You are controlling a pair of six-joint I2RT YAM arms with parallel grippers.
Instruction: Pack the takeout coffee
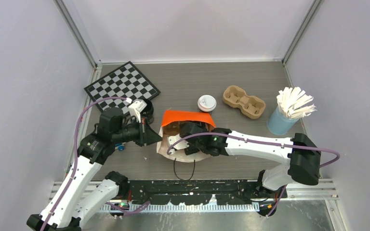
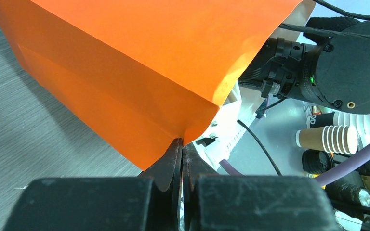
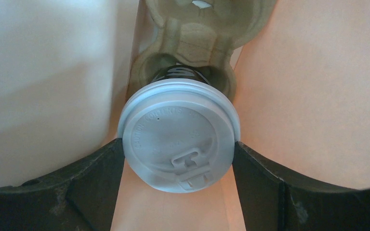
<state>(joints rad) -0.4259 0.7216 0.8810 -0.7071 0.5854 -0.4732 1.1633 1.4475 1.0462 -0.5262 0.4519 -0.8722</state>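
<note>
The orange bag (image 1: 188, 118) stands upright with its mouth open upward. My left gripper (image 2: 182, 142) is shut on the bag's edge (image 2: 125, 72), at its left side (image 1: 150, 134). My right gripper (image 3: 178, 143) reaches into the bag. Both its fingers (image 3: 96, 178) press the rim of the takeout coffee (image 3: 179, 130), which has a white sip lid. The cup's dark body sits in a well of a pulp carrier (image 3: 192, 33) deep inside the bag. From the top external view the cup is hidden by the bag and the right arm (image 1: 250, 142).
A checkerboard (image 1: 122, 86) lies at the back left. A second takeout cup with a white lid and a second pulp carrier (image 1: 244, 101) rest behind the bag. A blue cup of white sticks (image 1: 284, 118) stands at the right. A black cable loop (image 1: 183, 171) hangs below the bag.
</note>
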